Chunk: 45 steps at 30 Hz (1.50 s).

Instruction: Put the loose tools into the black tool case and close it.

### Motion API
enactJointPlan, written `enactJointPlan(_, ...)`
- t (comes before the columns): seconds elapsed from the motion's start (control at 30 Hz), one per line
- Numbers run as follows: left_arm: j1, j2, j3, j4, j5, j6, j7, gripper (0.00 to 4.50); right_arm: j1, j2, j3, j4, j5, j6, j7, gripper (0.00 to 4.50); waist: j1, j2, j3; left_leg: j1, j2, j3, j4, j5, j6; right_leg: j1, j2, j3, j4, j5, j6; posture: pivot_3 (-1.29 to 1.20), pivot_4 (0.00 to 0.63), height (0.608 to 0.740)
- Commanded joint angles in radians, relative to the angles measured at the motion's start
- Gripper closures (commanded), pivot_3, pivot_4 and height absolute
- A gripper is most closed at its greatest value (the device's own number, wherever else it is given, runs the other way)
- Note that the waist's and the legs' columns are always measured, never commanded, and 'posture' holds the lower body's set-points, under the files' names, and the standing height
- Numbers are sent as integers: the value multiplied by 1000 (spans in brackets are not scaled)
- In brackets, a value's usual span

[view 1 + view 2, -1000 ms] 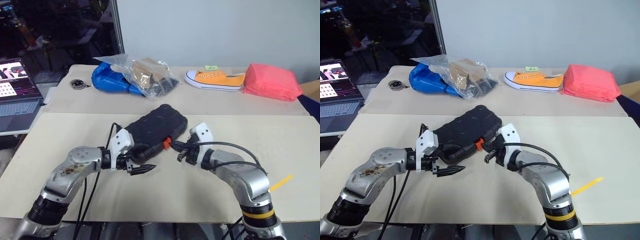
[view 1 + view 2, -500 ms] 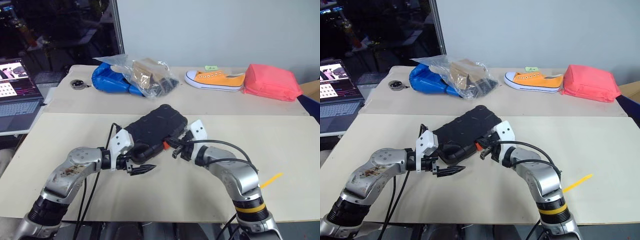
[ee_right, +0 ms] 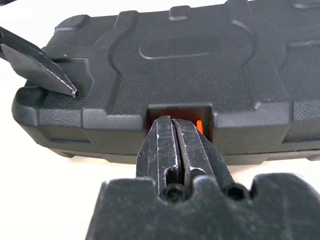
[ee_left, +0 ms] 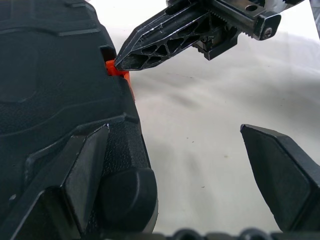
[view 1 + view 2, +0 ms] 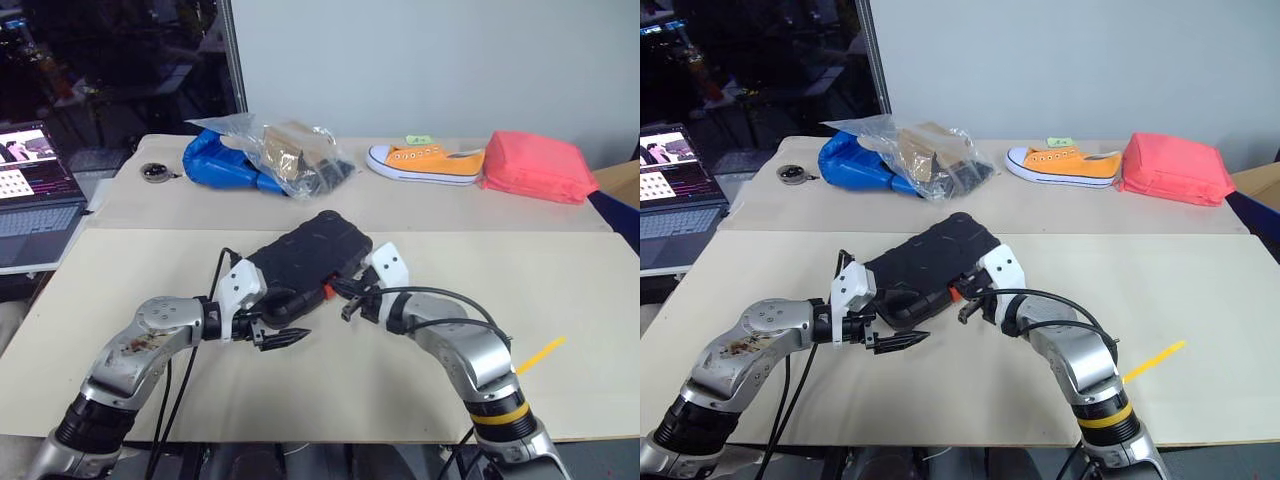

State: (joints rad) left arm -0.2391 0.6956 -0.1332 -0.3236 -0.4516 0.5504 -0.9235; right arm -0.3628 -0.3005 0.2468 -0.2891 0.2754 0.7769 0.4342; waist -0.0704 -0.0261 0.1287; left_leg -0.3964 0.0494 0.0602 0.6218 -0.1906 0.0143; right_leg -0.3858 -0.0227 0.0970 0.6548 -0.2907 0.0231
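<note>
The black tool case (image 5: 310,255) lies shut on the beige table, its orange latch (image 5: 328,291) on the side facing me. My right gripper (image 3: 172,122) is shut, its joined tips pressed into the latch recess against the orange latch (image 3: 199,125). My left gripper (image 4: 185,165) is open at the case's near left corner, with one finger (image 4: 85,170) resting on the lid and the other (image 4: 280,175) over bare table. The right gripper (image 4: 122,62) also shows in the left wrist view, touching the latch. The loose tools are out of view.
Along the far table stand a blue boxing glove, a clear plastic bag (image 5: 295,150) of items, an orange shoe (image 5: 425,162) and a red pouch (image 5: 535,167). A laptop (image 5: 35,190) sits at the left. A yellow strip (image 5: 540,355) lies at the right.
My right gripper, still shut, has moved left and forward until its tips reached the case's orange latch. The left gripper and the case have stayed put.
</note>
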Motion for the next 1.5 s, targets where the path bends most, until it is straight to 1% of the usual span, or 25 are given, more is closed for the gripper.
enactJointPlan(0.03,14,-2,-27,29,14,28,-8,0,30,0,38,129,-54,18,-20,4431,0,-1,-2,1,0,0,0,0,0,0,0,0,0,0,0,0,150,740)
enactJointPlan(0.2,6,-10,-29,41,21,22,-7,0,37,-9,69,165,-92,-4,-13,4431,0,-6,-7,8,0,0,-6,0,0,1,-3,1,-2,0,-1,0,150,740)
enactJointPlan(0.27,5,-13,-28,45,25,21,-8,0,45,-17,76,169,-104,-11,-8,4431,1,-7,-12,9,0,0,-10,0,0,1,-4,1,-7,1,-4,0,150,740)
enactJointPlan(0.43,4,-22,-27,50,31,19,-7,0,44,-13,79,194,-124,-33,-9,4431,1,-8,-17,9,1,0,-11,0,0,1,-6,0,-7,0,-7,0,150,740)
enactJointPlan(0.47,6,-23,-27,50,33,17,-7,0,47,-12,73,195,-127,-53,-10,4431,1,-8,-17,9,0,0,-11,0,0,1,-6,0,-7,-1,-10,0,150,740)
enactJointPlan(0.57,10,-24,-22,52,45,-9,-7,0,58,-25,57,174,-148,-120,-18,4431,2,-8,-17,9,0,0,-11,0,0,1,-7,1,-7,-1,-10,0,150,740)
enactJointPlan(0.6,13,-27,-16,53,47,-24,-4,0,68,-24,45,154,-151,-204,-8,4431,3,-8,-17,8,0,0,-11,0,-1,1,-7,0,-7,-1,-10,0,150,740)
enactJointPlan(0.67,29,-49,29,24,14,-59,2,0,106,14,-30,81,-92,-450,35,4431,6,-8,-17,7,0,0,-12,0,-1,1,-8,0,-8,-1,-9,0,150,740)
enactJointPlan(0.73,53,-77,78,-16,-2,-96,37,0,149,9,-105,-12,31,-467,124,4431,11,-6,-13,1,0,1,-12,0,0,-1,-9,-1,-8,0,-7,0,150,740)
enactJointPlan(0.77,64,-101,102,-26,-22,-144,27,0,176,-14,-134,-57,71,-462,156,4431,14,-4,-11,-5,0,1,-12,0,0,-5,-8,-1,-8,3,-2,0,150,740)
enactJointPlan(0.8,76,-100,121,-40,-51,-146,3,0,201,-39,-158,-95,101,-454,186,4182,17,-3,-10,-9,0,1,-11,0,0,-8,-5,-2,-8,5,-5,0,150,740)
enactJointPlan(0.83,95,-106,167,-68,-132,-107,-4,0,233,-75,-180,-136,115,-453,211,3894,20,-3,-9,-11,0,1,-10,1,0,-9,-5,-2,-8,5,-5,0,150,740)
enactJointPlan(0.87,114,-101,206,-93,-180,-81,-4,0,267,-117,-206,-178,126,-451,237,3696,21,-3,-8,-14,0,2,-9,0,0,-10,-5,-2,-8,5,-5,0,150,740)
enactJointPlan(0.93,155,-77,255,-136,-235,-46,-7,0,322,-185,-252,-239,153,-437,273,2973,25,-3,-9,-21,-1,2,-10,-1,-1,-16,-5,-2,-9,3,-2,0,150,740)
enactJointPlan(1.0,197,-47,290,-168,-264,-30,-22,0,372,-243,-299,-281,184,-423,304,2342,28,-3,-8,-25,-1,1,-10,-4,-2,-19,-4,-2,-11,1,0,0,150,740)
enactJointPlan(1.07,293,8,377,-210,-301,-3,-40,0,494,-349,-435,-315,218,-426,392,1720,30,-2,-7,-25,-1,1,-10,-5,-2,-19,-4,-3,-12,1,-1,0,150,740)
enactJointPlan(1.13,363,45,440,-231,-323,8,-56,0,583,-413,-536,-315,237,-445,455,961,32,-1,-7,-25,-2,1,-11,-6,-3,-18,-5,-3,-14,0,0,0,150,740)
enactJointPlan(1.2,430,72,493,-237,-328,0,-79,0,662,-450,-627,-293,245,-476,508,223,33,-2,-6,-24,-2,1,-9,-7,-3,-17,-6,-3,-15,0,0,0,150,740)
enactJointPlan(1.23,477,88,523,-236,-314,-11,-96,0,707,-462,-687,-283,254,-490,539,60,33,-2,-4,-23,-2,1,-8,-6,-3,-15,-6,-3,-14,0,0,0,150,740)
enactJointPlan(1.3,544,106,559,-234,-280,-32,-119,0,768,-469,-768,-270,266,-506,581,60,32,-3,3,-15,-2,1,-7,-6,-3,-8,-6,-3,-14,-1,-1,0,150,740)
enactJointPlan(1.33,568,110,580,-232,-291,-28,-127,0,791,-466,-798,-260,265,-523,596,60,33,-3,4,-9,-1,2,-7,-7,-3,-3,-7,-3,-15,-4,-1,0,150,740)
enactJointPlan(1.37,587,113,595,-229,-294,-31,-134,0,811,-464,-825,-251,270,-536,613,60,33,-3,5,-7,-1,2,-8,-7,-3,-1,-8,-3,-15,-8,-2,0,150,740)
enactJointPlan(1.4,601,115,606,-225,-292,-38,-140,0,827,-464,-847,-241,272,-548,627,60,32,-4,6,-6,0,2,-8,-7,-3,-1,-14,-3,-14,-10,-5,0,150,740)
enactJointPlan(1.47,616,116,616,-214,-294,-41,-153,0,842,-464,-874,-228,277,-564,651,60,33,-3,7,-6,0,2,-8,-10,-9,-2,-17,-5,-13,-9,-6,0,150,740)
enactJointPlan(1.5,617,114,616,-204,-300,-40,-162,0,840,-466,-880,-223,279,-566,655,60,33,-2,8,-6,0,3,-8,-10,-9,-2,-17,-5,-13,-9,-6,0,150,740)
